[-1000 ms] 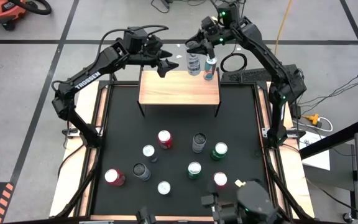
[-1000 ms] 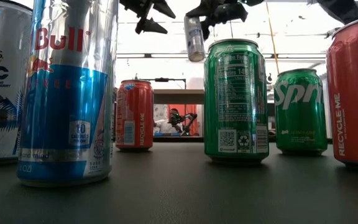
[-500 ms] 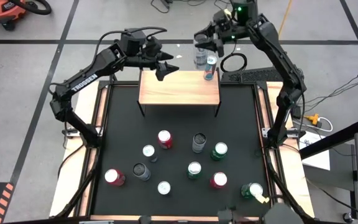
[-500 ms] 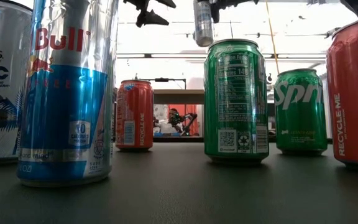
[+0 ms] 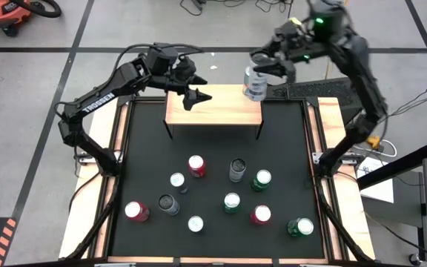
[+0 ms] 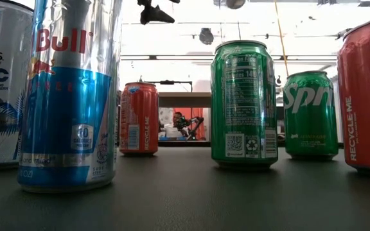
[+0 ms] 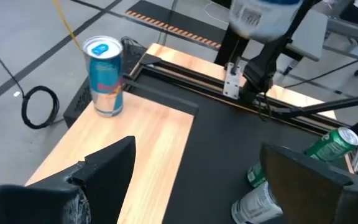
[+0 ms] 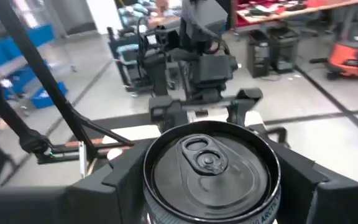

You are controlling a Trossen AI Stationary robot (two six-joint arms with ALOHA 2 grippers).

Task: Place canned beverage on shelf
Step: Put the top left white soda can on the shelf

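While my right hand (image 5: 264, 70) grips the silver can (image 5: 254, 83) by its smooth, rigid but dentable sides above the shelf (image 5: 213, 107) corner, my left hand (image 5: 193, 89) hovers wide open. One blue can (image 7: 105, 76) stands on the shelf; ten wait on the table (image 5: 288, 159).

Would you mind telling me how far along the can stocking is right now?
Done: one blue can stands on the shelf. In hand: the right hand holds a silver can above the shelf's right end. The left hand hovers open. Left: ten cans on the table.
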